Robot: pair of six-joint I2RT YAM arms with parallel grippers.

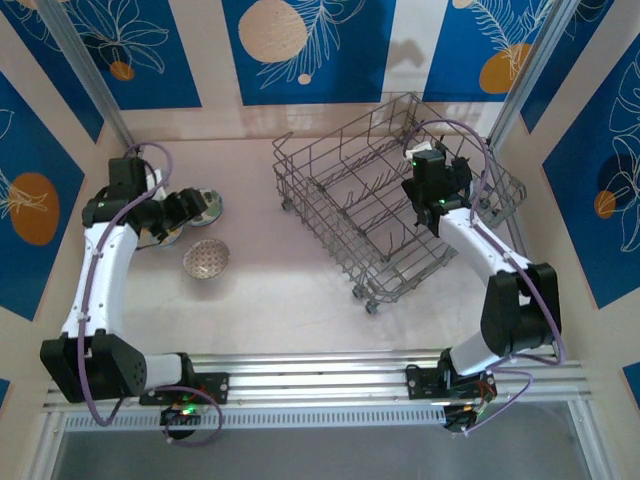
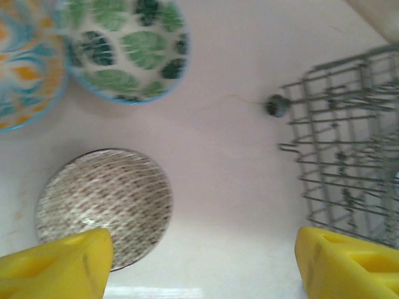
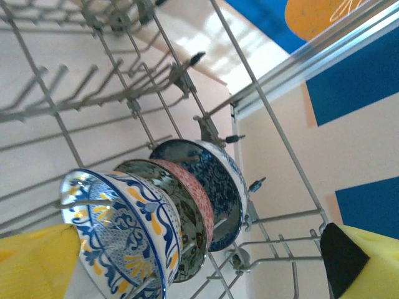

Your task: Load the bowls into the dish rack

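Observation:
The grey wire dish rack (image 1: 300,185) stands at the right of the table. Inside it, several bowls stand on edge between tines: a blue-and-yellow one (image 3: 118,237), a dark green one (image 3: 181,212) with a pink outside (image 3: 198,199) and a dark blue one (image 3: 212,180). My right gripper (image 1: 432,215) hangs open over them, its yellow fingers wide and touching none. On the table at the left lie a grey-brown woven-pattern bowl (image 2: 103,205), a green-leaf bowl (image 2: 124,50) and an orange-and-blue bowl (image 2: 25,62). My left gripper (image 2: 202,261) is open above bare table beside the woven bowl (image 1: 206,259).
The rack's left corner and its small wheel (image 2: 275,106) lie to the right of my left gripper. Blue patterned walls and aluminium posts (image 1: 85,70) enclose the table. An aluminium rail (image 1: 320,375) carries both arm bases at the near edge.

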